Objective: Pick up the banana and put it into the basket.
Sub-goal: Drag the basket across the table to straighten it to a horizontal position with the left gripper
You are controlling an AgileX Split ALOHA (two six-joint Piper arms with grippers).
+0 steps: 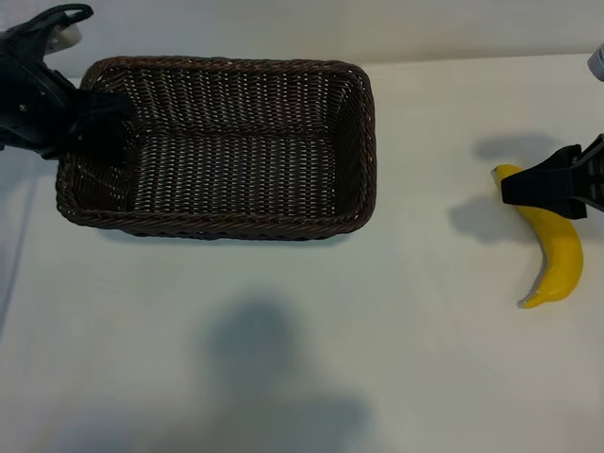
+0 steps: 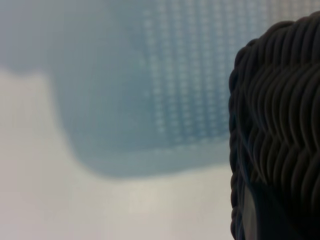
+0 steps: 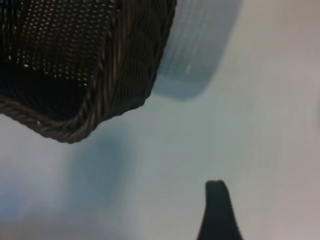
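Note:
The dark-brown woven basket [image 1: 351,142] sits left of the table's centre, and nothing lies in it. My left gripper [image 1: 106,109] is at the basket's left end, shut on the rim. In the left wrist view the wicker wall [image 2: 280,125] fills the right side. The yellow banana [image 1: 559,255] lies on the table at the far right, well apart from the basket. My right gripper [image 1: 540,185] hangs open well above the table and partly covers the banana's upper stem end in the exterior view. The right wrist view shows only one dark fingertip [image 3: 217,205] over bare table. The banana is out of that view.
The tabletop [image 1: 283,330] is white, with a wide stretch between basket and banana. A large soft shadow [image 1: 269,377] falls across the near middle. In the right wrist view a corner of the basket [image 3: 95,100] appears farther off.

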